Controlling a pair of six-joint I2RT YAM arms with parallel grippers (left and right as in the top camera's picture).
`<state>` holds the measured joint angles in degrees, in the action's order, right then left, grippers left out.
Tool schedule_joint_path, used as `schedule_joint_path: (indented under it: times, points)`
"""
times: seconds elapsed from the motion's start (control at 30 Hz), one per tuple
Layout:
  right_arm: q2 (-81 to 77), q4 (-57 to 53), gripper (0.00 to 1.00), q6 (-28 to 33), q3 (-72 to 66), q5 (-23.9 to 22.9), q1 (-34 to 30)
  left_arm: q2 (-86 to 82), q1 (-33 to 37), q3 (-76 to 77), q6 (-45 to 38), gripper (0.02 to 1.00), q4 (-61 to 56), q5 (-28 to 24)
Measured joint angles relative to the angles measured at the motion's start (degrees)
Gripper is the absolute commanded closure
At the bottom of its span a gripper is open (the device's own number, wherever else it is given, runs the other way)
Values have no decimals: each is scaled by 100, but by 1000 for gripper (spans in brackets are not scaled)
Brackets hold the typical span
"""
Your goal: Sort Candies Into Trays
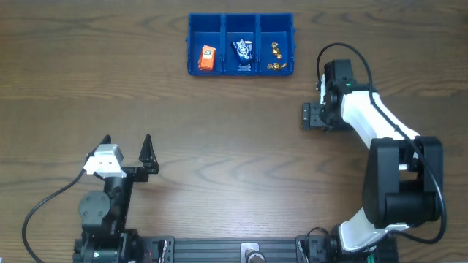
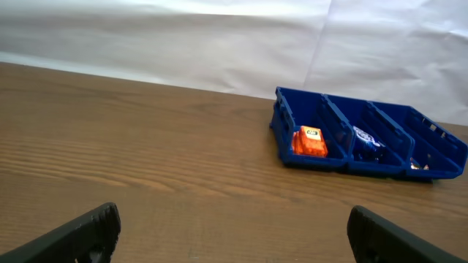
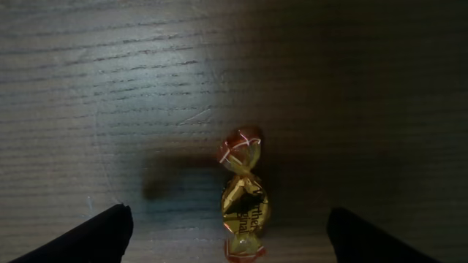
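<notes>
- A gold candy [image 3: 245, 204] is lying on the tabletop [image 1: 219, 146], its twisted ends pointing away from and toward the wrist camera. Its wrapper is carrying dark print that is too small to make out.
- The right gripper [image 3: 228, 226] is hanging over that candy with its fingers [image 3: 110, 230] spread wide. The candy is sitting between them, touched by neither.
- The blue tray [image 1: 241, 15] is standing at 12 o'clock on the tabletop. The right gripper is sitting at about 4 o'clock from it.
- An orange candy [image 1: 208, 58] with a small green-and-white label is resting in the tray's left compartment. A blue candy [image 1: 243, 51] is lying in the middle one, and gold candies [image 1: 276, 57] in the right one.
- The left gripper [image 1: 127, 139] is waiting at 8 o'clock, fingers wide apart and holding nothing.
- The tabletop is showing dark wood grain, and a white backdrop [image 2: 183, 36] is hanging behind its far edge.
</notes>
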<state>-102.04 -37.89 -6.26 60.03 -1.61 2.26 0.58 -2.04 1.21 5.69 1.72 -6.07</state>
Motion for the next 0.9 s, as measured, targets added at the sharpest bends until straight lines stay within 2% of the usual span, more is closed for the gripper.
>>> schedule_joint_path:
  times: [0.37, 0.9]
  points:
    - [-2, 33, 202, -4, 0, 105, -98, 0, 0, 0, 0, 20, 0, 0]
    - [-20, 55, 332, -94, 0, 170, -168, 0, 0, 0, 0, 23, 0, 0]
